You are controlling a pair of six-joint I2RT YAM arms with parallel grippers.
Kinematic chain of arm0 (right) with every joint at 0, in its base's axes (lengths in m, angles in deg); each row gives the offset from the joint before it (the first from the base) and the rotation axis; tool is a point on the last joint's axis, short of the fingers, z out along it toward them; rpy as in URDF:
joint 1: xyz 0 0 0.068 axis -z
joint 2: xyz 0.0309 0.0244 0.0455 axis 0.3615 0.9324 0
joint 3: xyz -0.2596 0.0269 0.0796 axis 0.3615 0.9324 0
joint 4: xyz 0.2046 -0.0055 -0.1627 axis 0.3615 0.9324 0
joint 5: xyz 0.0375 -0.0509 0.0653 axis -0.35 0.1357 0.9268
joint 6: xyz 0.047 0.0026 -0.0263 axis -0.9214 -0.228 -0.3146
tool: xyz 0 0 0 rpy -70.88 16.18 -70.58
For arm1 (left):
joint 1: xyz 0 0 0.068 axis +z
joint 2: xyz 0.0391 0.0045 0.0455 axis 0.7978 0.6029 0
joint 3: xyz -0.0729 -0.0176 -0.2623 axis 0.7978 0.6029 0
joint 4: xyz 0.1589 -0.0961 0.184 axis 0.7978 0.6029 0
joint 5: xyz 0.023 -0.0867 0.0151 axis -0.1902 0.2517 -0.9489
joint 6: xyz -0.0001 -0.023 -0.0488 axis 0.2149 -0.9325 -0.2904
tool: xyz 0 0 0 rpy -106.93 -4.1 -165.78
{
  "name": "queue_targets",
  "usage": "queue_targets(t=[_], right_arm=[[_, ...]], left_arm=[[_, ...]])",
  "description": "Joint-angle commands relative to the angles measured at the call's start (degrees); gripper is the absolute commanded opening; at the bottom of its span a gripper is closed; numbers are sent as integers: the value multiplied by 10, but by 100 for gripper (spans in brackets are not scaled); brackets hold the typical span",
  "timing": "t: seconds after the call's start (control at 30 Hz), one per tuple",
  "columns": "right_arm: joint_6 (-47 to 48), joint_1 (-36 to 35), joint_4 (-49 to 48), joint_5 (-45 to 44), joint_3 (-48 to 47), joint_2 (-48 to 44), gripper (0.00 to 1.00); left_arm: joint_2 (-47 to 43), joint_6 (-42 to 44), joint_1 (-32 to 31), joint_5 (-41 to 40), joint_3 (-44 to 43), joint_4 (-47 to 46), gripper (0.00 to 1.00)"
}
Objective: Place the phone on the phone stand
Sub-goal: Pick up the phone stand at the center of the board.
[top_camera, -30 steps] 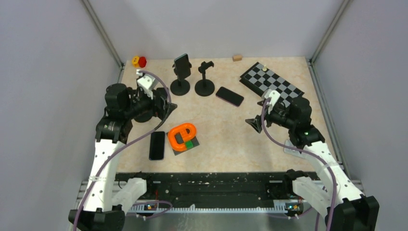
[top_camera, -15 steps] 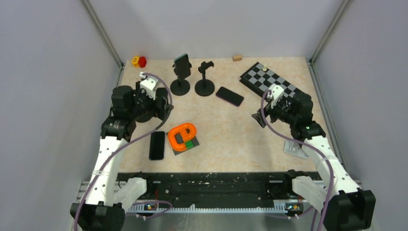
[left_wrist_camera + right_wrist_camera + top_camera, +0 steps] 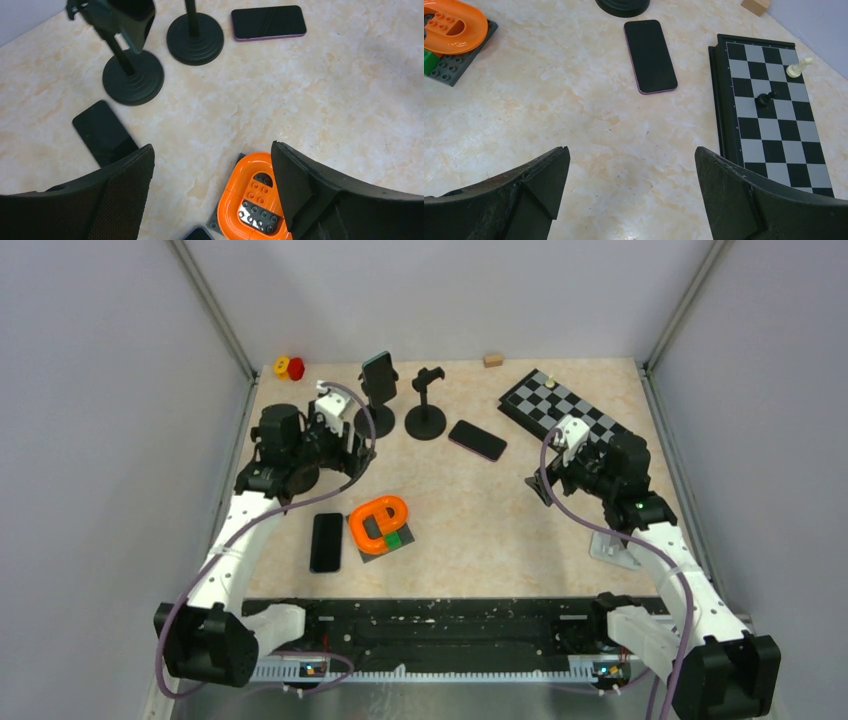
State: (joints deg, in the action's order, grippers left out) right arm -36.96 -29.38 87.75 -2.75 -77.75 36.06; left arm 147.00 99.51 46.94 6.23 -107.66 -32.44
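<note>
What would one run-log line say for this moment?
left gripper: jaws open, empty | right gripper: jaws open, empty | purple-edged phone: flat on table | phone stand: empty

Left arm (image 3: 228, 550) and right arm (image 3: 685, 570) with white links, black joints, grey-purple cables, white blocks at 2 wrists

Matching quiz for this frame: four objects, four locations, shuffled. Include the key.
Things:
1. purple-edged black phone
2. plain black phone
3. white chess piece
4. small tan wooden block

Places:
A. at the far edge of the beige table
B. standing on the black-and-grey chessboard
C. flat, just right of the empty black phone stand
D. flat, just left of the orange plastic brick toy

Pairs: 1-C, 2-D, 3-B, 4-A
</note>
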Motion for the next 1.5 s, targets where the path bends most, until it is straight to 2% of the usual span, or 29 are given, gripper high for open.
queue_targets(t=[0.0, 0.23, 0.37, 0.57, 0.8, 0.97, 1.27, 1.47], right_arm=[[9, 2, -5, -4, -24, -6, 98], [15, 3, -3, -11, -25, -1, 98], [19, 3, 0, -13, -25, 0, 98], [22, 3, 0, -14, -22, 4, 98], [26, 3, 5, -13, -25, 9, 98], [26, 3, 4, -12, -23, 2, 98], [26, 2, 5, -9, -23, -1, 98], [27, 3, 5, -6, -24, -2, 98]], left_arm=[[34, 23, -54, -11, -28, -64, 89], [132, 23, -145, -101, -95, -119, 86], [205, 36, -172, -140, -163, -136, 85], [339, 26, -194, -218, -310, -90, 83], [419, 24, -199, -251, -420, -47, 84], [441, 20, -199, -261, -444, -35, 77], [474, 13, -198, -260, -455, -34, 75], [480, 12, -199, -267, -453, -37, 69]])
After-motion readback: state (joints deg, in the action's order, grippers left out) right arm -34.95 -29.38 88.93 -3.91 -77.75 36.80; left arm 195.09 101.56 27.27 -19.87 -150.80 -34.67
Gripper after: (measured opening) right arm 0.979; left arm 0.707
